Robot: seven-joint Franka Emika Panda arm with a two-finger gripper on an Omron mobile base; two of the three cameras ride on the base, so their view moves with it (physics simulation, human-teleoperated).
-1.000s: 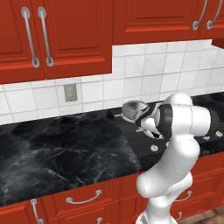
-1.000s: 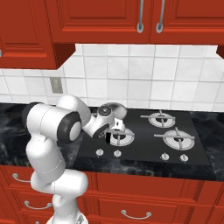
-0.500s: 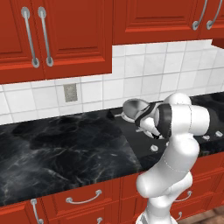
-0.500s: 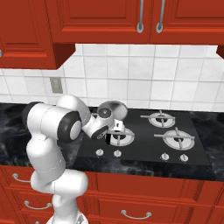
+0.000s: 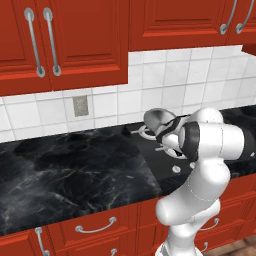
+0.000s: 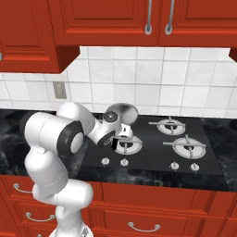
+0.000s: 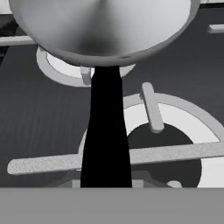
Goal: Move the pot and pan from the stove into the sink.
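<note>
Item: silver frying pan (image 6: pixel 121 112), tilted over the stove's (image 6: pixel 185 159) left burners, black handle (image 7: pixel 106 131) pinched in the gripper (image 6: pixel 116 137).
Progress: early, as judged; pan gripped but not yet carried to the sink; pot unaccounted for.
Arm: elbow folded low over the counter's (image 5: pixel 70 170) near edge, wrist reaching toward the far wall.

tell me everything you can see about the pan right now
The pan is a small, shallow round bowl of shiny silver metal with a straight black handle. In the base views it looks tilted, its bowl raised above the rear left burner grate of the black stove. The handle runs back to the pincer, which is shut on it. Whether the bowl still touches a grate cannot be told.
</note>
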